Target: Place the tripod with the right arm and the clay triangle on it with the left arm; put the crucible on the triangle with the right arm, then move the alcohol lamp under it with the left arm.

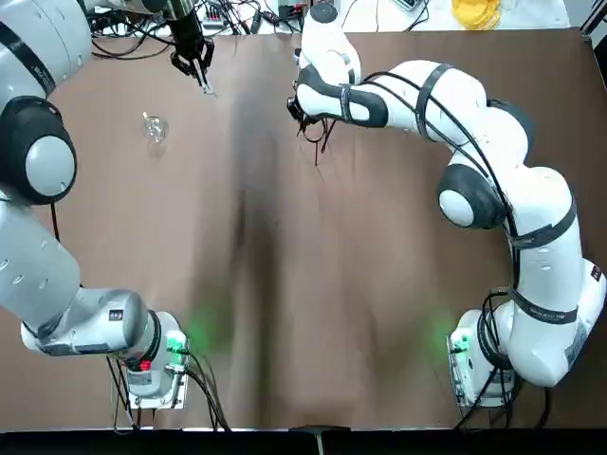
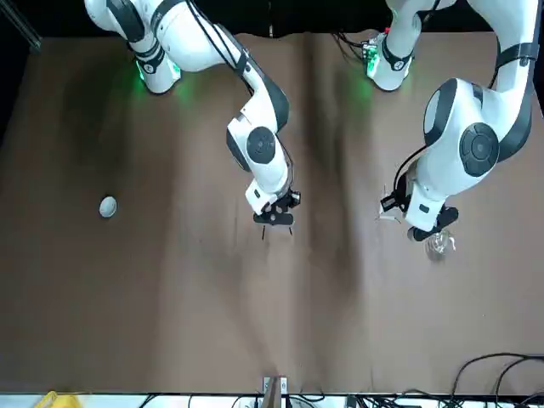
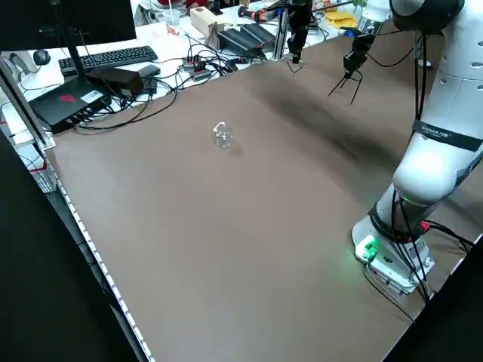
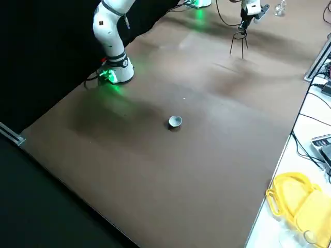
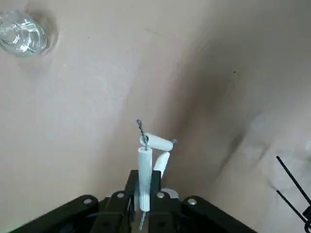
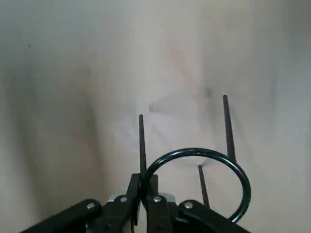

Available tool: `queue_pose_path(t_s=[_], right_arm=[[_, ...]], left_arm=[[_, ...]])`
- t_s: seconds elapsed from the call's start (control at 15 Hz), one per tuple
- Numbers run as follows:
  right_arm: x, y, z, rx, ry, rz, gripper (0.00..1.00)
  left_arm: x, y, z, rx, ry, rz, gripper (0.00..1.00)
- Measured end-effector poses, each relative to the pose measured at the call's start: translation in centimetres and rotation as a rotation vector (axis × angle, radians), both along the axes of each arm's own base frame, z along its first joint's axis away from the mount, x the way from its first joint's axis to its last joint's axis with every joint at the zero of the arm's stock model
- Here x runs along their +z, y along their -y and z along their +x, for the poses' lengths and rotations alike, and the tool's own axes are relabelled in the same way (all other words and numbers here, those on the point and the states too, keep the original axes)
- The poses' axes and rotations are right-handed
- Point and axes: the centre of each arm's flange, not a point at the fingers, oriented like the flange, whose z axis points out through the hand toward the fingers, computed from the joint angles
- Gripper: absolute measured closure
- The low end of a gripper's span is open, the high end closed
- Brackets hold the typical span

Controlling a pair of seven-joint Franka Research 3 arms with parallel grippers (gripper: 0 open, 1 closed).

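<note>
right fingers [image 6: 145, 194]: i'm clamping tripod [image 6: 199, 152], legs downward, lowering level | left fingers [image 5: 143, 194]: i'm pinching clay triangle [image 5: 145, 179], holding off at ten o'clock until tripod stands

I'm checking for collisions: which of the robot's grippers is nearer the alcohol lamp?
The left. The left gripper holds the clay triangle close by the lamp; the right gripper is farther off, mid-table.

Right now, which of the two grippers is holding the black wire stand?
The right gripper: its fingers pinch the ring of the stand, while the left gripper grips a white triangle.
</note>
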Motion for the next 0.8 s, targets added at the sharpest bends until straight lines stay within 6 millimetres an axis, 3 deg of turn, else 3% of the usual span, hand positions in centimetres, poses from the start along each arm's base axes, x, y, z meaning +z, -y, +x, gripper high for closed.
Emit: queue_pose_path(t_s=[0.8], right_arm=[[0.3, -1.5, -1.5, 0.028, -0.021, 0.016, 0.91]], left_arm=[[1.4, 0.4, 0.4, -0.007, 0.028, -0.01, 0.87]])
